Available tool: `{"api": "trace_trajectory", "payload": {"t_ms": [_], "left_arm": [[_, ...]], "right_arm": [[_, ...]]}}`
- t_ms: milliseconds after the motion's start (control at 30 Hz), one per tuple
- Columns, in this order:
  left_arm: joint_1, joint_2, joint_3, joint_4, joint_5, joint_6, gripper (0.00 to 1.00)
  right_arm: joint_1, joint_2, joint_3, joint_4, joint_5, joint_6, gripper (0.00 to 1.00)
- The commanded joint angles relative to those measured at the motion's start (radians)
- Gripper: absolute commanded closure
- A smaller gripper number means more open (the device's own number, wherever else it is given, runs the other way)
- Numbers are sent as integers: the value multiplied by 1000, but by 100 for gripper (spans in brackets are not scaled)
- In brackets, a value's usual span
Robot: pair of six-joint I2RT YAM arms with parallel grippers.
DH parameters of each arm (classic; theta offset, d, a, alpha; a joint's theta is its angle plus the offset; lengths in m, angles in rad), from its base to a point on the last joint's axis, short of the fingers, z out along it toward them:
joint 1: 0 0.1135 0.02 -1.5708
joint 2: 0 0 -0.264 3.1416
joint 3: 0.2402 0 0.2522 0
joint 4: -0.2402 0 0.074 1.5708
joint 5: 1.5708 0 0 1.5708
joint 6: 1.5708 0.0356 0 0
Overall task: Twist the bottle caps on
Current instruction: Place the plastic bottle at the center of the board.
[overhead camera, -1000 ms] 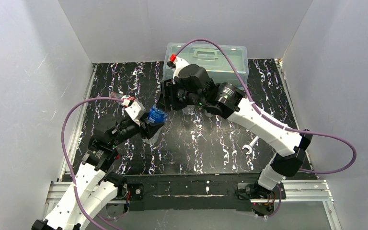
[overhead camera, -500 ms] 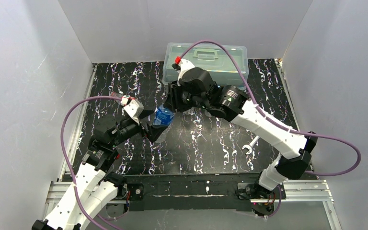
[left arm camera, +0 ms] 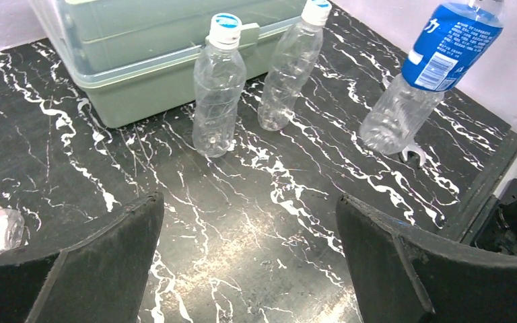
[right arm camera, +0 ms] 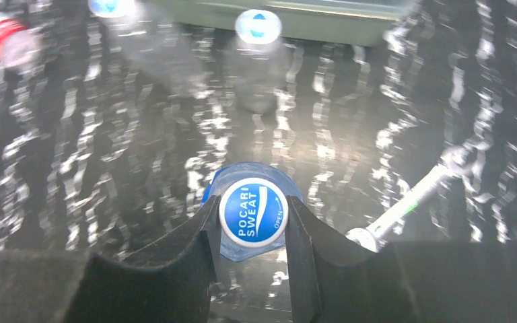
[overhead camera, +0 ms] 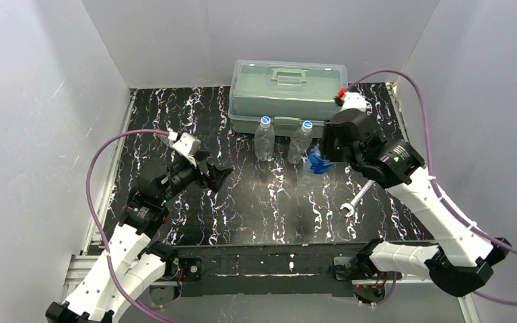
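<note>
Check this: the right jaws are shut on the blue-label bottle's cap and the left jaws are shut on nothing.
No: the left wrist view shows the left gripper with jaws wide open, empty. The right gripper is shut on the blue-label bottle at its cap.

Bright, even light overhead — right wrist view smeared with blur.

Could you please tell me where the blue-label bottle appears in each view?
Top external: bottle right of centre.
Left wrist: upper right, tilted.
Right wrist: bottom centre, seen from above.
Shared landmark: the wrench, near it in every view.
</note>
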Motion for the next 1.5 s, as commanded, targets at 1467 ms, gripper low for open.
{"api": "trace_trajectory", "payload": {"t_ms": [1467], "left_arm": [[10,44,12,-17,-113,29,2]], "right_arm": [[-551,310,-282,753,-172,-252,59]]}}
